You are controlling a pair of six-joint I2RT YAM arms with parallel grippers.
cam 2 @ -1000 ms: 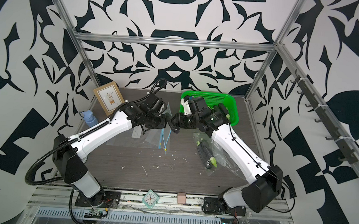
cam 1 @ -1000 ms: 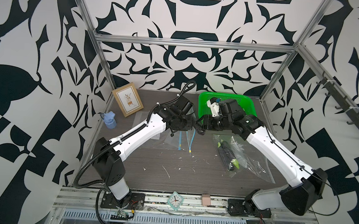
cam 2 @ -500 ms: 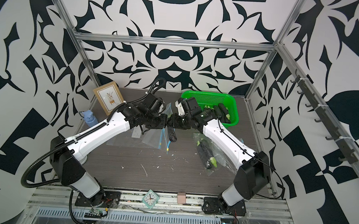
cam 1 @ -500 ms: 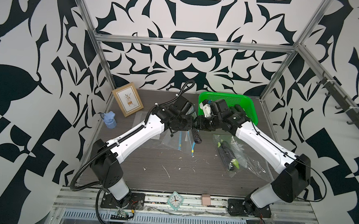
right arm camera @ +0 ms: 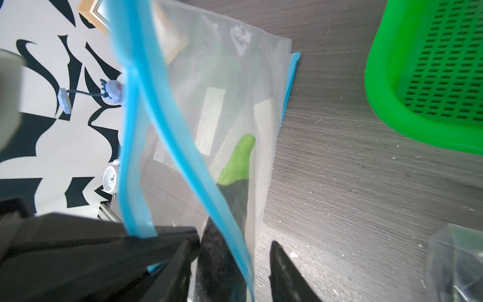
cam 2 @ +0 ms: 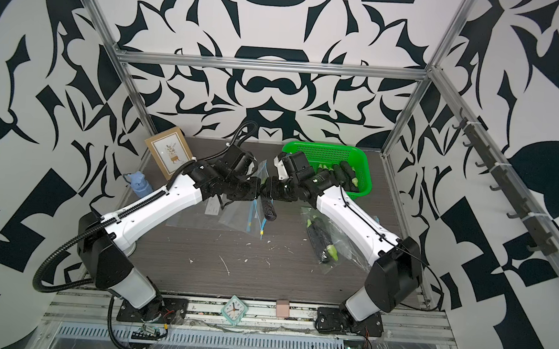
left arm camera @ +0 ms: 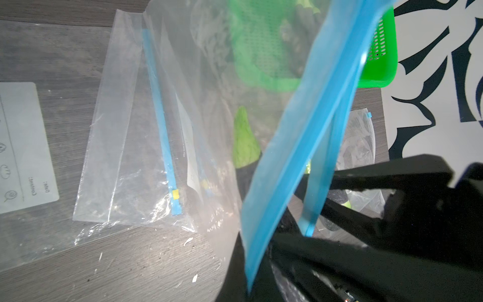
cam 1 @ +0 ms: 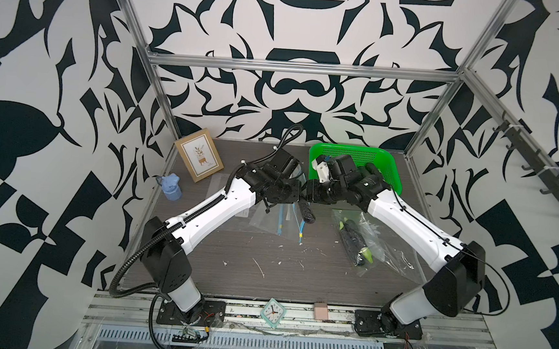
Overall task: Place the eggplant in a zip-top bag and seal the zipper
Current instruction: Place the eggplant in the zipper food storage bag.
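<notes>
Right wrist view: the eggplant [right arm camera: 235, 198] sits partly inside the bag [right arm camera: 222, 78] at lower centre, with the right end effector [right arm camera: 232, 272] spread around it, gap on one side. Left end effector [left arm camera: 308, 232] pinches the zipper [left arm camera: 300, 146]. If that pinch slips, the eggplant may drop onto the surface [right arm camera: 339, 183].

One green basket [cam 1: 350, 149], one picture frame [cam 1: 199, 159], two clocks [cam 1: 273, 312], one blue figurine [cam 1: 171, 188], at least four zip-top bags [cam 1: 384, 250], several eggplants [cam 2: 320, 239].
</notes>
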